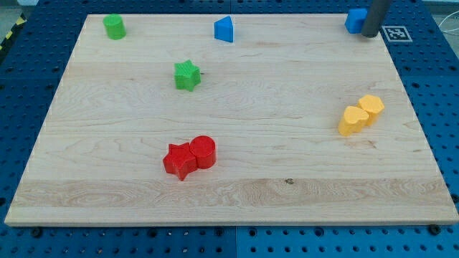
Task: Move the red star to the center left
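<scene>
Parked at the view's top right, my tip (369, 34), a bare rod holding nothing, sits just beside a blue block (353, 21). Well apart, the red star (179, 160) lies lower centre-left on the counter (287, 158), touching a red cylinder (204, 151).

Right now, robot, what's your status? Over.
My tip at top right, beside blue block. Red star bottom centre, untouched. Red cylinder touching its right side.

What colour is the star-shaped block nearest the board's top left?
Green: the green star shows plainly in the camera view, right of the green cylinder.
</scene>
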Robot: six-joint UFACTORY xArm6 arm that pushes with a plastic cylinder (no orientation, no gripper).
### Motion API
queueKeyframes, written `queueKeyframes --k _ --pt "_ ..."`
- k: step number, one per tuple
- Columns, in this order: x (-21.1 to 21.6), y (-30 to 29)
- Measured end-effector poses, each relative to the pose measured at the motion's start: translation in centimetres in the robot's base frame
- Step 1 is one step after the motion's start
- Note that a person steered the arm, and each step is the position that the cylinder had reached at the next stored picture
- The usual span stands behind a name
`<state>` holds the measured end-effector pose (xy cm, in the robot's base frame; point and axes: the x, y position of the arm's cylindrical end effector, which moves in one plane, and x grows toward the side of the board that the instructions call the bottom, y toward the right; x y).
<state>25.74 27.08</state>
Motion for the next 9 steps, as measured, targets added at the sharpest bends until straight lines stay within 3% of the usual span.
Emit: queueKeyframes --k 2,4,5,7,9 --pt "4.8 0.7" --pt "4.9 0.7" --pt "7.0 -0.7" --pt "8.9 -12.5" --pt "17.8 -16.8"
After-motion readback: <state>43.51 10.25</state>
